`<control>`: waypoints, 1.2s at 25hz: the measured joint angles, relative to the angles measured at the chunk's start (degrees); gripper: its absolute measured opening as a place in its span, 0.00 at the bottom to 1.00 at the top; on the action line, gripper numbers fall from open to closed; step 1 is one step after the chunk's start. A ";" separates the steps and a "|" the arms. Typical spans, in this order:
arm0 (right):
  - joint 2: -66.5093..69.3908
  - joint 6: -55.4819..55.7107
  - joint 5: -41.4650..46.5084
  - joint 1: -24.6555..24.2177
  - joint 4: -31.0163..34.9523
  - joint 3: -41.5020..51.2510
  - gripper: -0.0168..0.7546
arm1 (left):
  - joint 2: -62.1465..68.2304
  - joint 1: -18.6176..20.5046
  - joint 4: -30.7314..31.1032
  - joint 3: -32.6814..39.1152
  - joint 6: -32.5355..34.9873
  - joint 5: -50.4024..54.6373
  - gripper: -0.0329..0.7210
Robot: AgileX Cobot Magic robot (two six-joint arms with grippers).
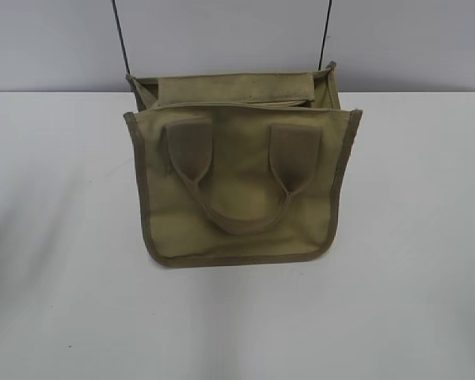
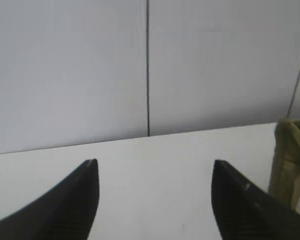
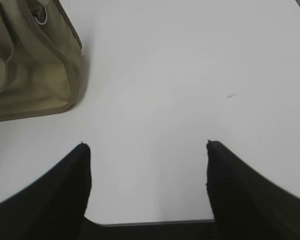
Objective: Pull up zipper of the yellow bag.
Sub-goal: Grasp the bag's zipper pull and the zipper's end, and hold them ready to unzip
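The yellow bag (image 1: 237, 190) lies in the middle of the white table, its face with the U-shaped strap handle (image 1: 241, 218) turned toward the exterior camera. A thin line along its top flap (image 1: 245, 100) may be the zipper; I cannot make out the slider there. Neither gripper shows in the exterior view. My left gripper (image 2: 155, 162) is open and empty over bare table, and the bag's edge (image 2: 292, 165) is to its right. My right gripper (image 3: 146, 145) is open and empty, with the bag's corner (image 3: 35, 75) up and to its left. A small silver metal ring (image 3: 41, 17) sits near the bag's top edge.
The white table (image 1: 63, 277) spreads around the bag on all sides. A grey wall (image 1: 47, 39) with two thin dark vertical lines (image 1: 123, 39) stands behind it. The table's near edge (image 3: 155, 221) shows under the right gripper.
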 joint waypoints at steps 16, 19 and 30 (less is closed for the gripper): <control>0.00 0.00 0.00 0.00 0.00 0.00 0.70 | 39.59 -1.41 32.61 -5.81 -14.23 -25.05 0.55; 0.00 0.00 0.00 0.00 0.00 0.00 0.70 | 44.17 -1.41 35.08 -8.28 -14.53 -29.04 0.51; 0.00 0.00 0.00 0.00 0.00 0.00 0.70 | 54.76 -1.41 39.24 -16.97 -16.63 -33.69 0.37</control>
